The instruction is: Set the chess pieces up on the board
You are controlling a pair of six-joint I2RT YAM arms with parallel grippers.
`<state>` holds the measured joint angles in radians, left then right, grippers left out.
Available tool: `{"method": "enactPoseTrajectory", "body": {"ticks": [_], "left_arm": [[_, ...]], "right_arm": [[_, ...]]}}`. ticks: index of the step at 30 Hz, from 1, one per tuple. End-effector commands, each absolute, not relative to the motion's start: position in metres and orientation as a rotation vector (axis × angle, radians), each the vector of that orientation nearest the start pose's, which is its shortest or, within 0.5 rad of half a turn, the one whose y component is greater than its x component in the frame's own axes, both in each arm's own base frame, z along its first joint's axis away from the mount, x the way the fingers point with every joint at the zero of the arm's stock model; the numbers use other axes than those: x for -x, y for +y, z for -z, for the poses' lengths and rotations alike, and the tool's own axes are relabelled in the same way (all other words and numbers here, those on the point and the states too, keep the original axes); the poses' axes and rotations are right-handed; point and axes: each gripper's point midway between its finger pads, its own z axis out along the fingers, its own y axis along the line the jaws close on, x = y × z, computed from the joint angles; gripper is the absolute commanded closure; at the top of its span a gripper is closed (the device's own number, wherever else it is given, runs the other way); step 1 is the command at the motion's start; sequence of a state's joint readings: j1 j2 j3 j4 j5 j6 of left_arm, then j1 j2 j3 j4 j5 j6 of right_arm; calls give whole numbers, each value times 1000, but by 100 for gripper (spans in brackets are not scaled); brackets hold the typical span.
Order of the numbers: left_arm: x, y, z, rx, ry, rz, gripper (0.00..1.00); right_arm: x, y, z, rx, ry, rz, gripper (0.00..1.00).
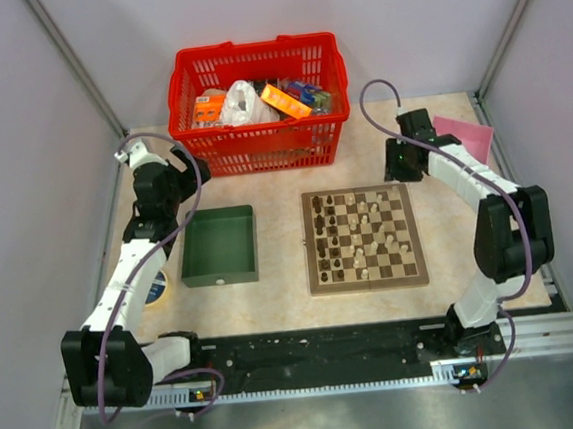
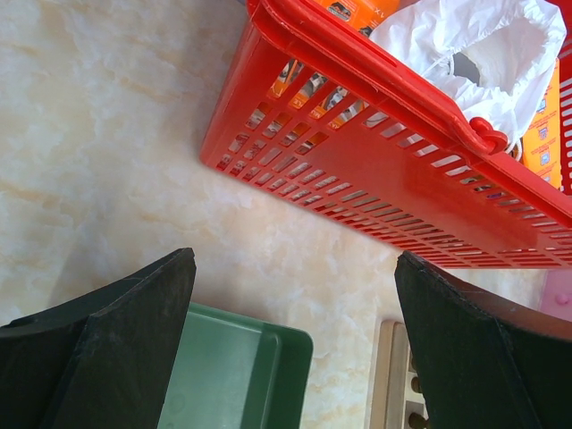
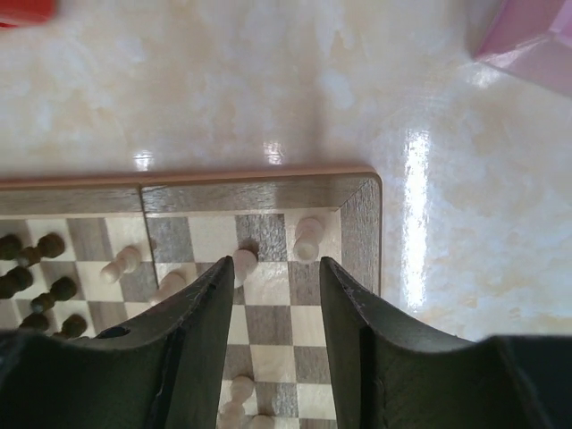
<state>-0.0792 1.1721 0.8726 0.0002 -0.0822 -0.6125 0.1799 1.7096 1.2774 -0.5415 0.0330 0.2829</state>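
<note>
Wood, pale tan and dark brown, is what the chess pieces (image 3: 307, 237) are made of. They are judged to be light, stiff and easily toppled, and their turned, rounded bodies are likely to slip or roll if pinched off-centre. A hold across the narrow waist, just under the head, is judged safest for an upright piece, taken from straight above. A lying piece would better be taken across the middle of its length.

The right gripper (image 3: 275, 268) is held low over the far right corner of the board (image 3: 259, 195), its jaws partly apart. Nothing is seen between them. One pale piece is seen just beside the inner face of one finger, and another stands upright in the corner file. Further pale pieces stand upright on nearby squares, and dark ones are clustered further along the far rows. Only the dark ranks have been formed so far. Neighbours are close, so a clumsy approach could knock them over.

The left gripper (image 2: 295, 259) is spread wide and empty, above the far edge of the green tray (image 1: 219, 242).

The table (image 1: 282, 275) is covered in a glossy, pale marbled sheet on which a dropped piece would probably skid. Beyond the board, a red basket (image 1: 261, 146) of packets is set against the far edge, with a pink object (image 1: 465, 134) to its right. The space is closed in by grey walls (image 1: 20, 147).
</note>
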Motion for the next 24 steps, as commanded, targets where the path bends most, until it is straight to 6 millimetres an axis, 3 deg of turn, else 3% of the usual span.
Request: {"method": "enactPoseTrajectory", "body": {"ticks": [1, 10, 17, 24], "left_arm": [[-403, -42, -262, 535, 1727, 439, 1], [-401, -43, -260, 534, 1728, 446, 1], [-398, -40, -258, 539, 1728, 426, 1], [-397, -41, -255, 540, 1729, 439, 1]], "right_arm": [[-407, 80, -159, -124, 2396, -199, 56], [-362, 100, -151, -92, 2450, -248, 55], [-317, 78, -152, -157, 2459, -161, 53], [-267, 65, -136, -265, 2527, -144, 55]]}}
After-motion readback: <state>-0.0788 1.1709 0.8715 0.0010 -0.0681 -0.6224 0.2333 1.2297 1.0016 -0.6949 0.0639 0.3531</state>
